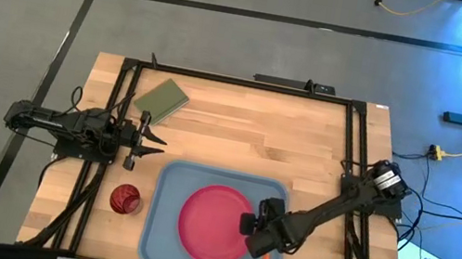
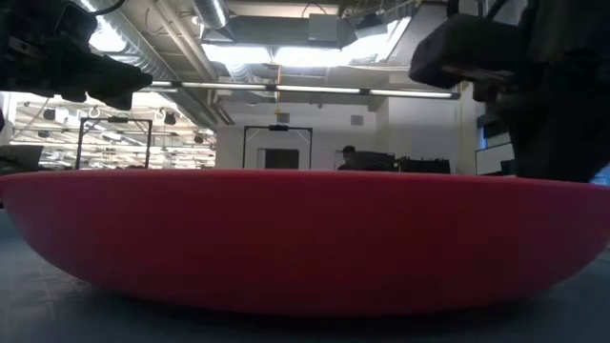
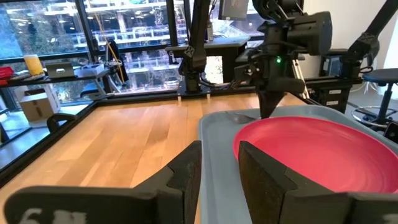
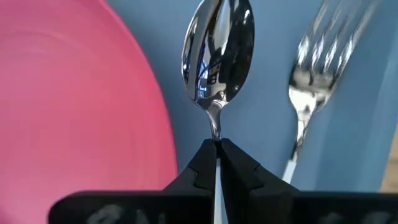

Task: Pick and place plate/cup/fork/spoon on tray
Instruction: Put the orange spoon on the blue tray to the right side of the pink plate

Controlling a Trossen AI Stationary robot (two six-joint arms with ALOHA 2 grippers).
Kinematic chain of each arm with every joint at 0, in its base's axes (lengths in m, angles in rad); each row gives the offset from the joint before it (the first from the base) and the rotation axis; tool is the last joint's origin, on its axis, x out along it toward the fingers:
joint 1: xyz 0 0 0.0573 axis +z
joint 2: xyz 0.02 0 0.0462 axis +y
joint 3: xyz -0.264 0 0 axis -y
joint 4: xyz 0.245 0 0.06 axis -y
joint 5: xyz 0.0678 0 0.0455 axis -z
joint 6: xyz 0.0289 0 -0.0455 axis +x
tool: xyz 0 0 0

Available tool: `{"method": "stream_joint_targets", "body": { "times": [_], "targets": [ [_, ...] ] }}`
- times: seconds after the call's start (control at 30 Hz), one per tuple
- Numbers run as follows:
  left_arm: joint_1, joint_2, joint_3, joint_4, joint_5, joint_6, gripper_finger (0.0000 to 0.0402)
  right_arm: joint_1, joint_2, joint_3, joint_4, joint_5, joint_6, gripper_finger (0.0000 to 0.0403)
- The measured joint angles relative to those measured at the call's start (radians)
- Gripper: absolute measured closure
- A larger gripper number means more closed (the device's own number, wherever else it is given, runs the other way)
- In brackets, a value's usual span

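The light blue tray (image 1: 159, 231) lies at the table's near edge with the pink-red plate (image 1: 213, 224) on it. My right gripper (image 1: 255, 231) is over the tray, just right of the plate, shut on the spoon (image 4: 217, 50). The fork (image 4: 309, 81) lies on the tray floor beside the spoon. An orange handle end (image 1: 266, 258) shows by the gripper. The dark red cup (image 1: 125, 198) stands on the table left of the tray. My left gripper (image 1: 156, 142) is open and empty, above the table beyond the cup. The plate fills the low view (image 2: 305, 238). My right gripper pinches the spoon's thin silver neck (image 4: 215, 129), just behind the bowl, between its two fingertips. The fingers come from above, pointing steeply down. The bowl sticks out past the fingertips over the tray floor, between plate and fork. I cannot tell whether it rests on the tray.
An olive green pad (image 1: 162, 99) lies at the table's far left. A dark frame (image 1: 239, 81) runs along the table's far and side edges. Bare wood (image 1: 257, 143) lies between the tray and the far edge.
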Motion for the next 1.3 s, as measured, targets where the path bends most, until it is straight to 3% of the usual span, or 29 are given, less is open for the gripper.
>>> {"method": "stream_joint_targets", "body": {
  "times": [0.5, 1.3],
  "targets": [
    [0.000, 0.000, 0.000, 0.000, 0.000, 0.000, 0.0302, 0.007, 0.038, 0.000, -0.003, -0.017, 0.010, 0.0365],
    [0.000, 0.000, 0.000, 0.000, 0.000, 0.000, 0.0302, 0.007, 0.027, 0.000, -0.038, 0.005, 0.020, 0.0357]
  ]
}}
